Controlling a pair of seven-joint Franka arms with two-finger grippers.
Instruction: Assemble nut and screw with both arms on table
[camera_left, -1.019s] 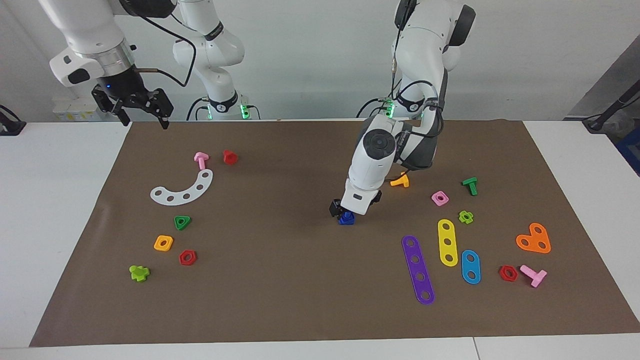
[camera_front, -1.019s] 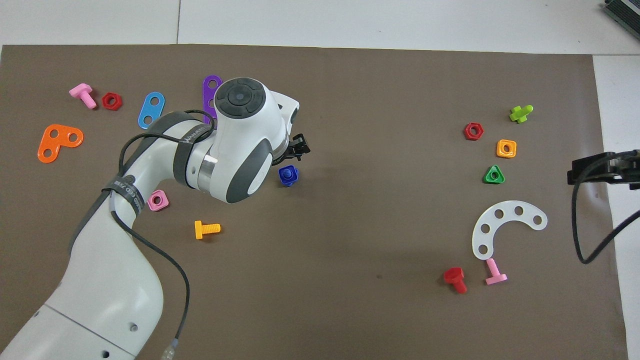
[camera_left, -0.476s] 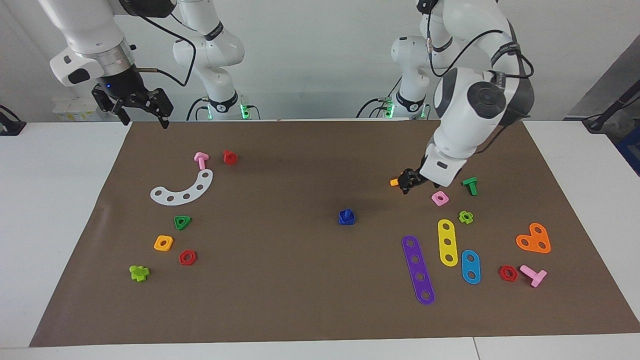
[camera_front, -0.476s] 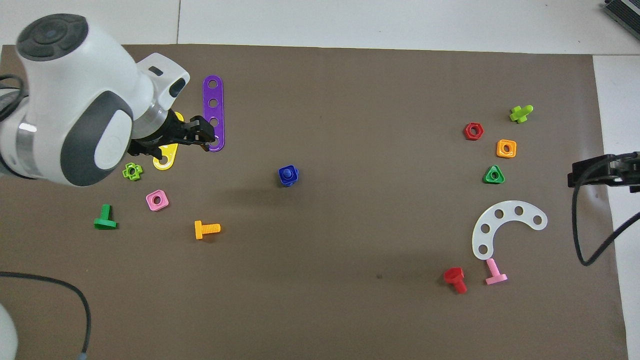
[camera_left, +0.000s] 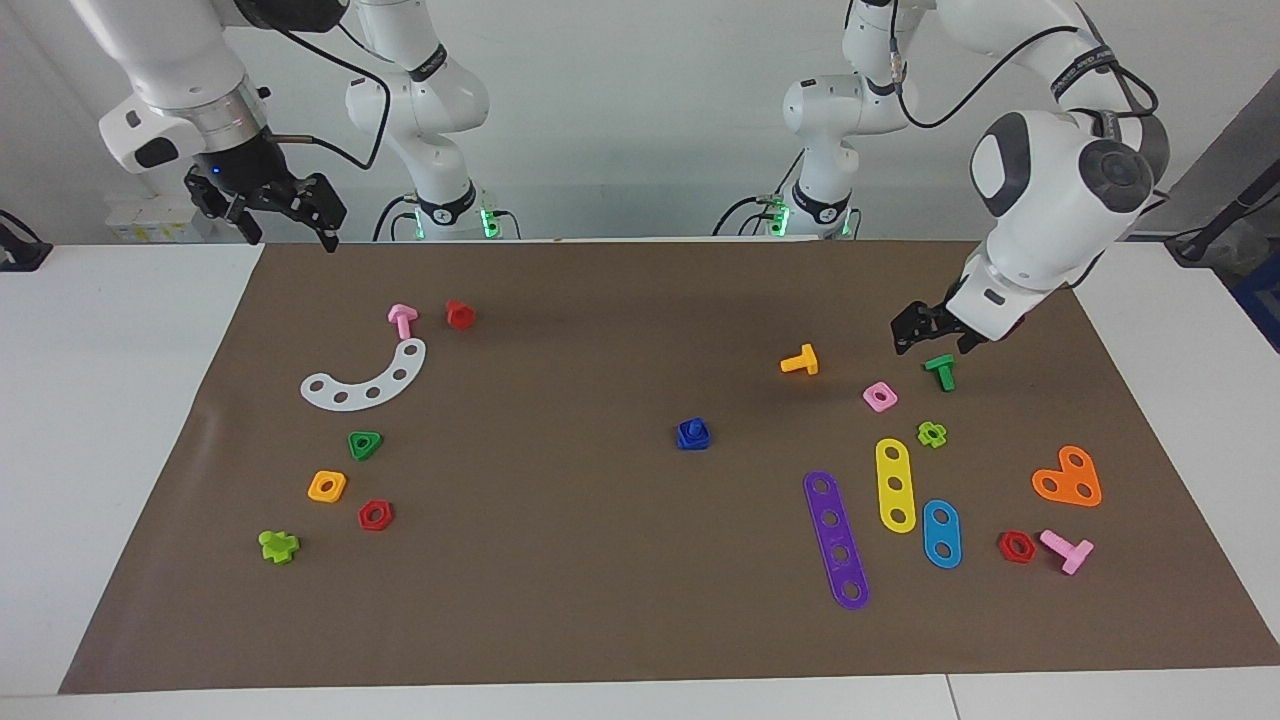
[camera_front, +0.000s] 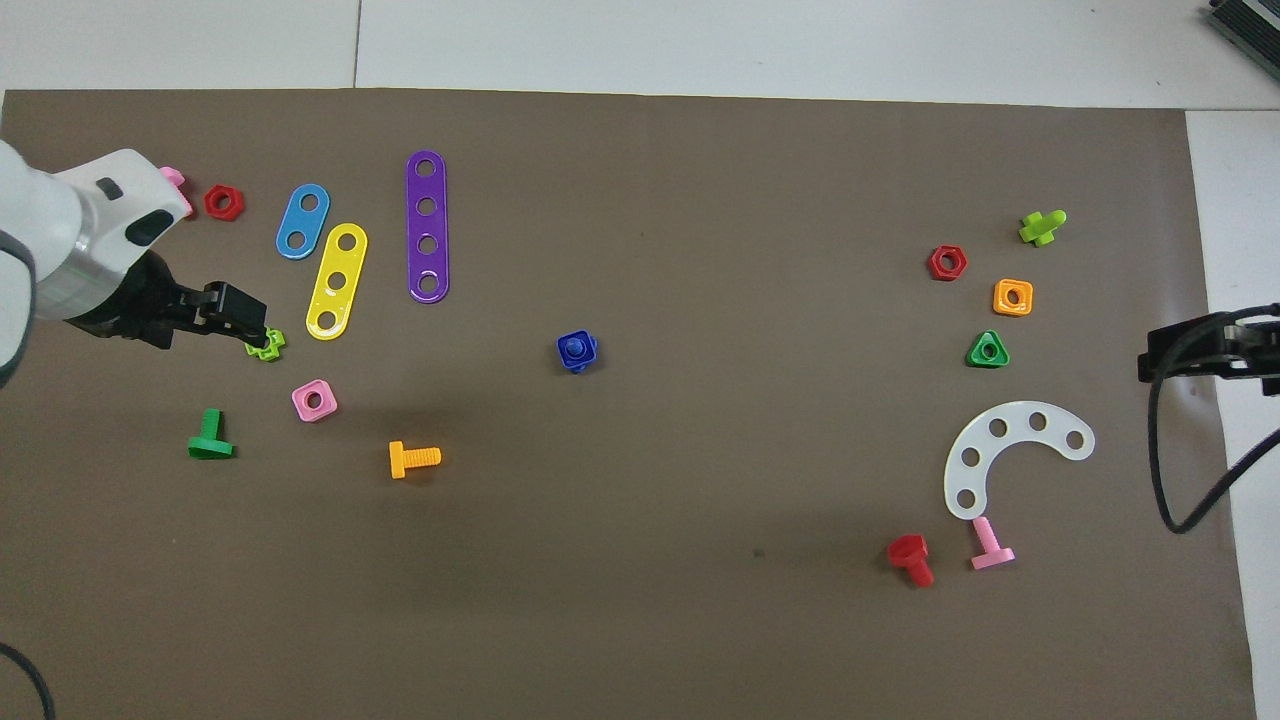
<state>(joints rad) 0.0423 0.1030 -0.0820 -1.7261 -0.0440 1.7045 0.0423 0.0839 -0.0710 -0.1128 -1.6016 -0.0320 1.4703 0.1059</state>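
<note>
Right gripper (camera_left: 290, 215) waits raised over the mat's edge at the right arm's end of the table, at the robots' side; fingers spread, nothing between them.

Left gripper (camera_left: 930, 335) is up in the air at the left arm's end, over the mat (camera_left: 600, 600) beside the green T-bolt (camera_left: 940, 371) in the facing view. In the overhead view its tip (camera_front: 240, 320) covers part of the lime cross piece (camera_front: 266, 344). Fingers apart, nothing held.

Nearest the robots on that side: orange bolt (camera_left: 800, 361), lying flat; pink nut (camera_left: 880, 396) a little farther out.

Nut (camera_left: 693, 436) and screw (camera_front: 574, 347): sitting together as one blue piece near the middle of the mat, well apart from both grippers. Screw stands up through the nut's hole; the nut rests flat on the mat. Which end of the screw is uppermost: cannot tell.

Farther from the robots, left arm's end: yellow strip (camera_left: 895, 484), purple strip (camera_left: 836, 539), blue strip (camera_left: 941, 533).

Right arm's end: white arc (camera_left: 365, 378), with the green triangular nut (camera_left: 365, 444) and orange nut (camera_left: 327, 486) farther out.
</note>
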